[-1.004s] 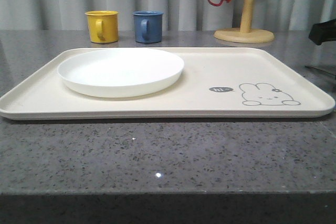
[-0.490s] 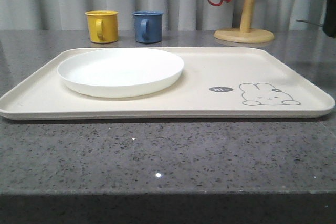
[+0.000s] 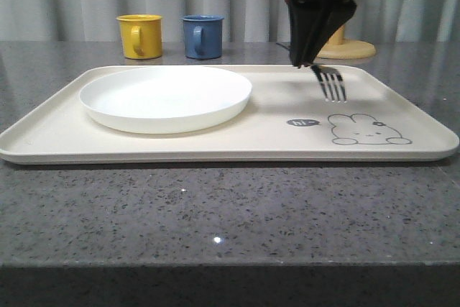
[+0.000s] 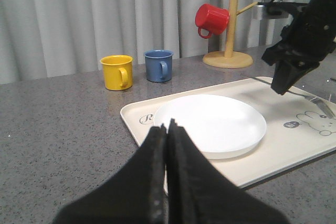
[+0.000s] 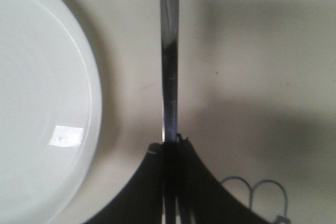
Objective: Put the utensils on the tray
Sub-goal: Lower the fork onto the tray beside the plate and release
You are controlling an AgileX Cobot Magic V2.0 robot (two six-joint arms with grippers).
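Front view: right gripper [image 3: 313,62] is hanging over the tray [image 3: 215,145], jaws pinched shut on the fork [image 3: 331,84]. Tines are pointing toward the camera, sloping down, hovering just above the rabbit drawing [image 3: 366,129]; can't tell if they're touching the tray yet. White plate [image 3: 165,97] is sitting on the tray's left half, well apart from the fork. Yellow mug [image 3: 140,35] & blue mug [image 3: 203,36] are standing behind the tray.

Left wrist view: left gripper [image 4: 167,132] is idling w/ fingers pressed together, holding nothing, aimed at the plate [image 4: 210,123]. Red mug [image 4: 211,19] is hanging on the mug tree [image 4: 229,35].

Right wrist view: handle end of the fork [image 5: 169,51] is sticking out beyond the clamped jaws, running alongside the plate rim [image 5: 89,103] w/ a gap.

Risk: grip is sitting near the neck, so if it's letting go while the fork's tilted & high, the fork could be bouncing or skidding toward the rim or the plate. Lower first, then release.
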